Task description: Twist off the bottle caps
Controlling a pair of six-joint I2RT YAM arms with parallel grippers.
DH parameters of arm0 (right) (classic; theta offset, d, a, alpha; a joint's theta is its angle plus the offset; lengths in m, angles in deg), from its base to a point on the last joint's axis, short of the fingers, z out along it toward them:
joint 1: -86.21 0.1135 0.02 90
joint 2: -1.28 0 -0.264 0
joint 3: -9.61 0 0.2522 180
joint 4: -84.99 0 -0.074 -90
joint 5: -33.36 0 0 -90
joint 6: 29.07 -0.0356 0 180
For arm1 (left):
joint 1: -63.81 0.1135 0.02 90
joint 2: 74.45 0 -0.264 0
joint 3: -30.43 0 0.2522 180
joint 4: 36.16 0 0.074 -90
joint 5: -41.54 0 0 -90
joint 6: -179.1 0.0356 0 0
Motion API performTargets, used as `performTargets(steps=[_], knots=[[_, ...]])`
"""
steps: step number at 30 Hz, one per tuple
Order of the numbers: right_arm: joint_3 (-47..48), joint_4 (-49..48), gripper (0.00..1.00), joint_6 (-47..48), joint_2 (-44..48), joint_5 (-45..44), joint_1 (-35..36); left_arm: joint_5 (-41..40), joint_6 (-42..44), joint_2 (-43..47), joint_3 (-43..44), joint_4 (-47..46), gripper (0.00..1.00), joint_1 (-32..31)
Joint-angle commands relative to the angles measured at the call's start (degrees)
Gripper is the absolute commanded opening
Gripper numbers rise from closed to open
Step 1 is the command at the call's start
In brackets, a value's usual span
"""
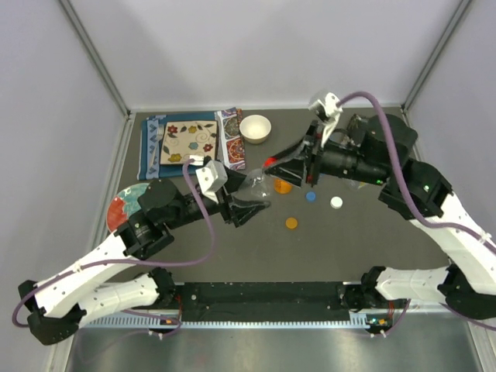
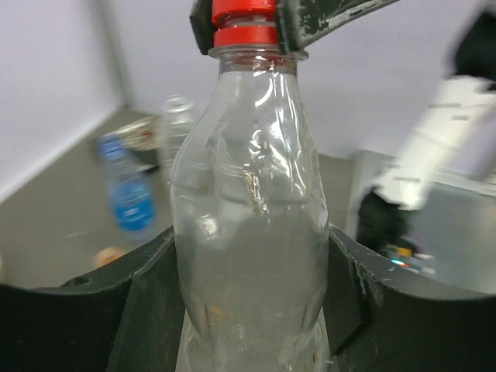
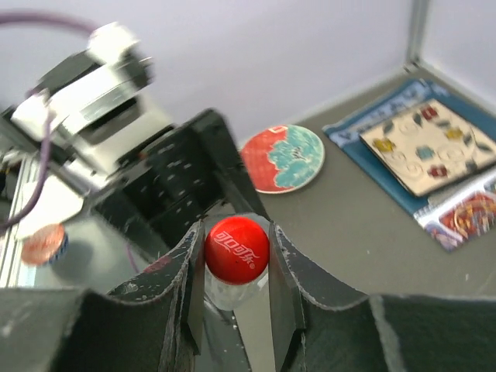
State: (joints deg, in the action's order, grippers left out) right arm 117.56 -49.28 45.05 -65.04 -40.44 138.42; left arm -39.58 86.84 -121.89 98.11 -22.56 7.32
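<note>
Loose on table, middle: orange cap point(image 1: 291, 223), white cap point(image 1: 336, 203), blue cap point(image 1: 311, 197). Left fingers point(image 2: 341, 279) clamped on clear bottle point(image 2: 248, 232) body. Right fingers point(image 3: 280, 256) clamped on its red cap point(image 3: 236, 249), seated on neck. White bowl point(image 1: 255, 128) at far edge.

We record 1 fixed view high at the near edge, looking down over the whole table point(image 1: 364, 232). The 2 wrist views sit very near, facing each other along the clear bottle point(image 2: 248, 232); all 3 share its red cap point(image 3: 236, 249).
</note>
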Motion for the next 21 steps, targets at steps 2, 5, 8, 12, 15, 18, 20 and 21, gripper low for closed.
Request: performTargets(steps=[2, 5, 8, 12, 15, 18, 20, 21], knots=[[-0.3, -1.6, 0.00, 12.4, 5.1, 21.6, 0.5, 34.6, -13.6, -1.9, 5.0, -4.9, 0.40, 5.7], [-0.9, -1.5, 0.00, 13.9, 6.3, 26.5, 0.4, 42.2, -18.3, -3.5, 4.7, -8.9, 0.40, 7.1], [-1.7, -1.6, 0.00, 15.1, 7.3, 31.3, 0.4, 47.0, -22.5, -5.6, 4.2, -13.2, 0.40, 7.9], [-2.7, -1.9, 0.00, 15.6, 8.5, 36.1, 0.4, 50.7, -26.8, -7.5, 3.8, -16.6, 0.41, 8.5], [-3.5, -2.2, 0.00, 17.5, 9.5, 40.2, 0.4, 52.5, -28.8, -8.7, 3.7, -19.2, 0.42, 8.8], [-3.7, -2.3, 0.00, 17.7, 9.7, 43.5, 0.4, 54.0, -30.6, -10.1, 3.5, -21.3, 0.42, 9.0], [-3.7, -2.4, 0.00, 17.9, 9.9, 45.0, 0.4, 54.6, -31.0, -10.9, 3.6, -21.8, 0.42, 9.3], [-3.6, -2.6, 0.00, 17.9, 10.0, 46.2, 0.5, 54.7, -31.1, -11.1, 3.6, -21.8, 0.42, 9.4]])
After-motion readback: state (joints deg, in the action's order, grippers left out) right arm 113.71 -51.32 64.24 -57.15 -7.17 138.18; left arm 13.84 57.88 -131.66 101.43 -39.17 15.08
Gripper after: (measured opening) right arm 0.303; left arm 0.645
